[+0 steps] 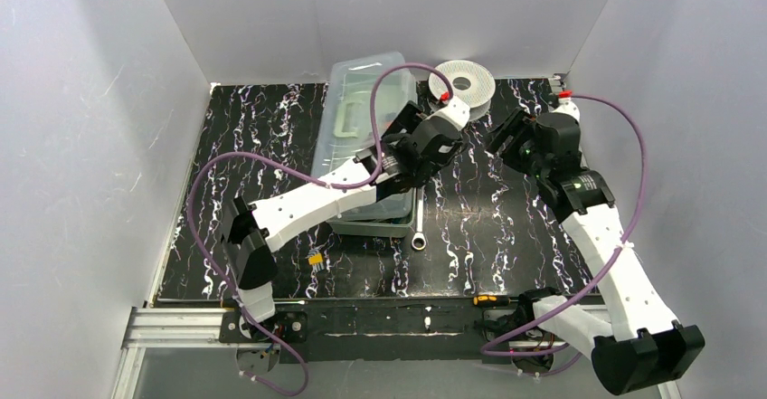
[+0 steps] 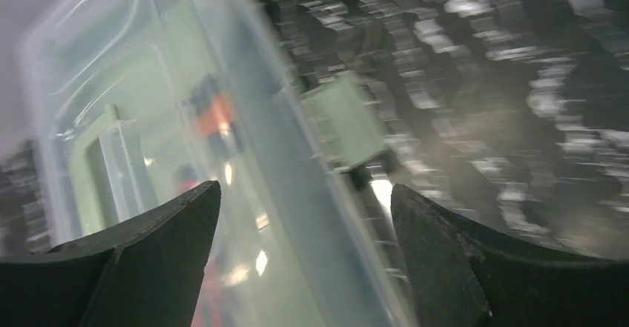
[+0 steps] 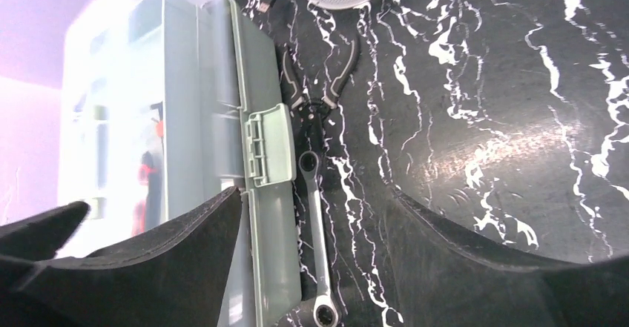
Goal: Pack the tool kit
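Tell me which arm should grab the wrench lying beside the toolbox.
Right, probably. The right gripper is open with the wrench framed between its fingers; the left gripper, also open, hangs over the toolbox edge.

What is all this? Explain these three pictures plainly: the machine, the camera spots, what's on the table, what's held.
Two robot arms, the left arm and the right arm, are bolted at the near edge of the table. The wide picture comes from above and behind them. The other two come from a camera on each wrist, the dark shapes at the bottom being that arm's own jaws. On the table sit a pale green toolbox with a see-through lid, a wrench and pliers beside it, and a white spool. Both pairs of jaws stand open; nothing is held.
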Robot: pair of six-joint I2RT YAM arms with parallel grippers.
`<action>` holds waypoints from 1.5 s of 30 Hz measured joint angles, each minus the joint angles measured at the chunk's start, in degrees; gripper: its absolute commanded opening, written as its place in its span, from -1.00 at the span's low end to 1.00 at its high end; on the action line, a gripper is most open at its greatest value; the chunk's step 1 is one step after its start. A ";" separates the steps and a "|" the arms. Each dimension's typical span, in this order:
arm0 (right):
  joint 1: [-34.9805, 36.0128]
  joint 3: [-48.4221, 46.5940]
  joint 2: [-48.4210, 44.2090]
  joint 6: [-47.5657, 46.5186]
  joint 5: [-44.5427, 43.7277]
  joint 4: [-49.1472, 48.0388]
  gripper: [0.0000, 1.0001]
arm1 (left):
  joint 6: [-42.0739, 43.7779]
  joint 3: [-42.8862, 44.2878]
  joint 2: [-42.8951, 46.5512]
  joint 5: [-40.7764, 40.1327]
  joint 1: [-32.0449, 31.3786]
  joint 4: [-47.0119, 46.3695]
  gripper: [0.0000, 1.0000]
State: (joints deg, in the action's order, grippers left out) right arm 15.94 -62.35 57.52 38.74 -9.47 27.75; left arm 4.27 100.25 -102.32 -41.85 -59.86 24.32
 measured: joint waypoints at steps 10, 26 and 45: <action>-4.31 6.49 -1.05 -2.38 11.26 -3.67 0.46 | -27.34 0.68 3.87 49.53 14.80 -2.27 0.88; -8.50 7.04 34.42 6.45 34.40 -20.20 -0.97 | -35.95 -20.48 27.93 71.76 48.33 -5.20 0.97; -5.62 -0.31 60.30 22.67 53.62 -48.63 -0.97 | -35.76 -20.85 14.34 79.06 50.73 -7.78 0.97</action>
State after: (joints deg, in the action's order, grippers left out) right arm 10.33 -62.65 117.82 61.41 44.14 -20.88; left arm -31.48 79.40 -87.99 37.21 -9.13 16.53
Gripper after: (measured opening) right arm 0.021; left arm 0.981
